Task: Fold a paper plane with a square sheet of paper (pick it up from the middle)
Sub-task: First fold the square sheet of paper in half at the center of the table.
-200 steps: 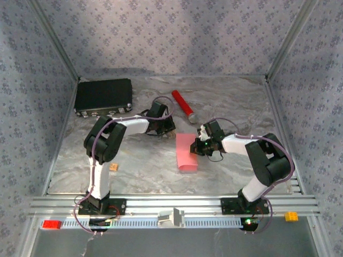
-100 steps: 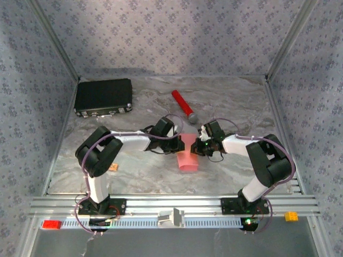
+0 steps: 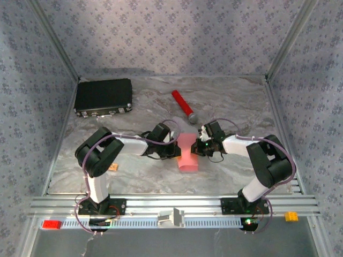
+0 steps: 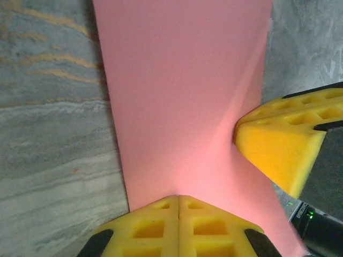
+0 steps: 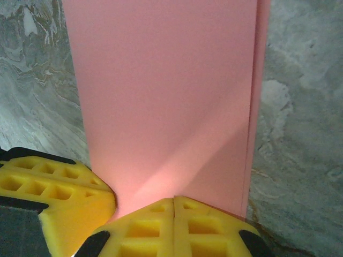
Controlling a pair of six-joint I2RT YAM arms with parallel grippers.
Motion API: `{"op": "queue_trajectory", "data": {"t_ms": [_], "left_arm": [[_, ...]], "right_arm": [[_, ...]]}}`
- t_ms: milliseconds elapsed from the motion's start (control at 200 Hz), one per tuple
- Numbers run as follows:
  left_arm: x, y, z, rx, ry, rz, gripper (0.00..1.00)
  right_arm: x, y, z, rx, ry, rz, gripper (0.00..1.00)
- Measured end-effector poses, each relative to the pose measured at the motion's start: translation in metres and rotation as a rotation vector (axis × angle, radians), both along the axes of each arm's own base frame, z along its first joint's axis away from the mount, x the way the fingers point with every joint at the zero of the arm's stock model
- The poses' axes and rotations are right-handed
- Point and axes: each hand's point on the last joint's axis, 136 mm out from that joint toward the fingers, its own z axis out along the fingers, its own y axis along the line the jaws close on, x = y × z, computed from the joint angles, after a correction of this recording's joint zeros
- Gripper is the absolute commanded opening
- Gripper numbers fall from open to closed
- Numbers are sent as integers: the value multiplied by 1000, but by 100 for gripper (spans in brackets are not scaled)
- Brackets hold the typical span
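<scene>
Pressure from both sides explains the pose. The square sheet of paper (image 3: 186,155), folded here into a narrow pink rectangle, lies flat in the middle of the desk (image 3: 236,107), its long side running near to far. The left hand (image 4: 178,201) has its yellow fingers shut together, tips down on the sheet's left edge. The right hand (image 5: 174,202), equally closed, bears on the right edge opposite. Neither grips anything. Pinning it this way likely stops the layers sliding while a crease sets; a faint diagonal line crosses the paper between them.
</scene>
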Motion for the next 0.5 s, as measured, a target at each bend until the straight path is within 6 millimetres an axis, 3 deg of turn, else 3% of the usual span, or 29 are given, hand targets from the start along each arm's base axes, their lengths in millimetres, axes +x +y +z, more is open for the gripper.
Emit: {"op": "queue_trajectory", "data": {"t_ms": [330,500], "left_arm": [[-1,6,3,25,-33,-15,2],[-1,1,21,-15,-40,-8,2]], "right_arm": [[-1,0,0,-1,1,0,0],[-1,-2,0,-4,4,-3,0]]}}
